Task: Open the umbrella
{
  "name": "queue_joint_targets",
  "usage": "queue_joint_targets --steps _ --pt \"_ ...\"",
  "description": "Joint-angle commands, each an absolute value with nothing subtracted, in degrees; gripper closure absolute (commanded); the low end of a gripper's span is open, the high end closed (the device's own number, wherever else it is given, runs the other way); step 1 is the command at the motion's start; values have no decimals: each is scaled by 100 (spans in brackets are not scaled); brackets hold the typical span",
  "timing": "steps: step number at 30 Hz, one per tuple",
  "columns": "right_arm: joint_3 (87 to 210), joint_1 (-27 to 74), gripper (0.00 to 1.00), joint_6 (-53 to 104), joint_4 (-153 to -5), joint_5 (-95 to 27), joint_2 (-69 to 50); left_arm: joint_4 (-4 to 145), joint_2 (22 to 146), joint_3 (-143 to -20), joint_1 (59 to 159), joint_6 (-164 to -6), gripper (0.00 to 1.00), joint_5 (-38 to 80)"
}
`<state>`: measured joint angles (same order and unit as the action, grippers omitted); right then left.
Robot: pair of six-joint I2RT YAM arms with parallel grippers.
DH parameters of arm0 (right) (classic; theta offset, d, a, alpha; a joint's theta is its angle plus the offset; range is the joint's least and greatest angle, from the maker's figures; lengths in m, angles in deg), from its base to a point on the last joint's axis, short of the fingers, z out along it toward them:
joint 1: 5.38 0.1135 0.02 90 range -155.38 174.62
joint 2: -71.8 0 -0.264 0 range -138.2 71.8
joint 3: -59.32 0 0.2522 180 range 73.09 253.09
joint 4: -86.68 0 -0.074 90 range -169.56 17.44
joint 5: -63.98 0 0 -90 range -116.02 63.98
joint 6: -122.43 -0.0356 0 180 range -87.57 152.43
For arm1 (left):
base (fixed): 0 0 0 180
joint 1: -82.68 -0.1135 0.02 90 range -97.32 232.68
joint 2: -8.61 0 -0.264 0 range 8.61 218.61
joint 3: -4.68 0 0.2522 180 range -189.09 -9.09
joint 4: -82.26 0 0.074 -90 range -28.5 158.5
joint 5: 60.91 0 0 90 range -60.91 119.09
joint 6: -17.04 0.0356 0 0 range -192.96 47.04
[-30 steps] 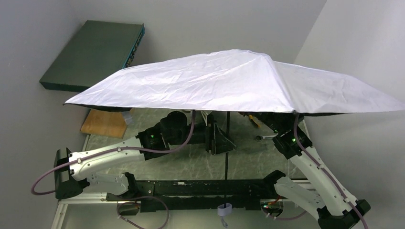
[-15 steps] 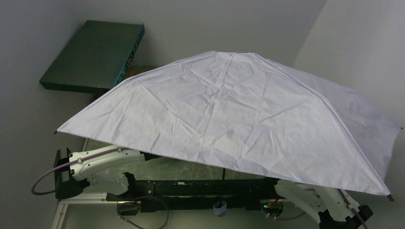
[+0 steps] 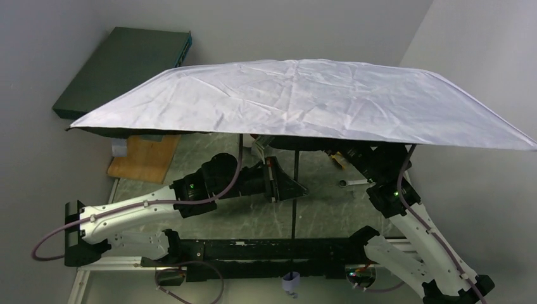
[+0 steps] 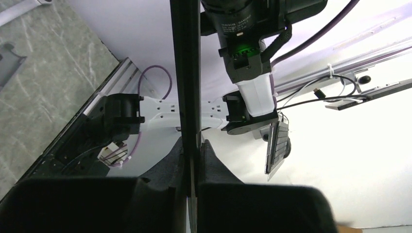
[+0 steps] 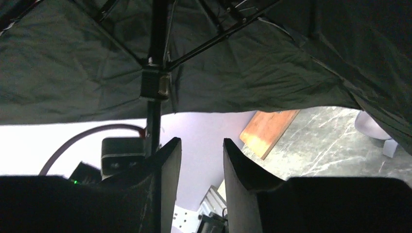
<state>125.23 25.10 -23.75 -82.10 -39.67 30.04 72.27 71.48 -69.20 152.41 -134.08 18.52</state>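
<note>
Umbrella spread over table, left edge to right edge; shaft pinched in left gripper. Right gripper fingers parted, empty, beside shaft. Runner latch to be confirmed before shaft is released

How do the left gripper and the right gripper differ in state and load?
The left gripper has its jaws shut, the right gripper has them apart. The left gripper clamps the umbrella's thin black shaft; the right gripper holds nothing. Both sit under the open pale lavender-white canopy.

Grey marbled table; wooden board flat at far-left corner.
</note>
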Motion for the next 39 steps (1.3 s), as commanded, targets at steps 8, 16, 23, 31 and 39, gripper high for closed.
queue_joint_targets --steps 8,16,23,31,39 --pt "12166 2499 57 -1901 -8977 -3666 3553 7970 7206 -7211 15466 -13483 100 2280" --pt "11985 2491 58 -1965 -9170 -3491 3882 7902 7218 -7346 15466 -13492 100 2395" --pt "12198 2503 61 -2161 -9583 -4019 3271 8205 7492 -7457 15466 -13591 100 2077" --pt "12113 2504 62 -2333 -10194 -4224 3099 8268 7634 -7553 15466 -13640 100 1956" --pt "12154 2501 60 -2043 -9508 -3535 3541 7894 7373 -7599 15469 -13478 100 2314"
